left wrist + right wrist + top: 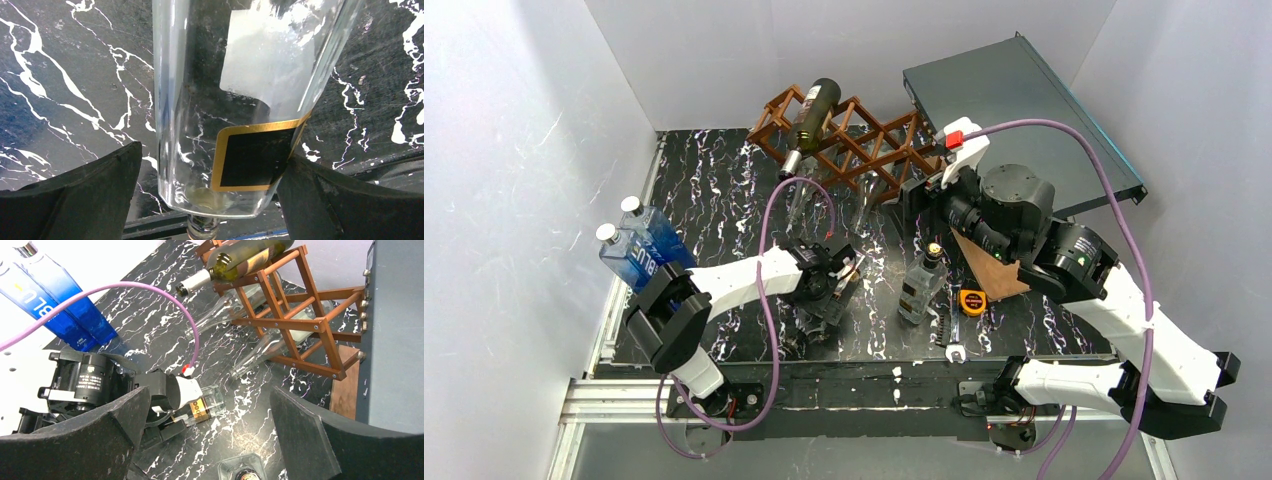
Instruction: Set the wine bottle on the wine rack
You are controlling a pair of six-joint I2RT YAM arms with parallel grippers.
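A liquor bottle (200,100) fills the left wrist view: clear, flat-sided glass with a gold-edged black label, lying on the black, white-veined, marble-patterned counter (60,75). The left gripper (212,175) straddles it, released (one matte black finger (90,200) stands visibly clear of the glass; the other sits at the label's edge). The wine rack (864,150), a reddish-brown lattice of thin wooden bars, stands well apart at the counter's far side, with a green bottle (812,112) lying across its top. The right gripper (209,390) hangs near the rack, spread wide and holding nothing.
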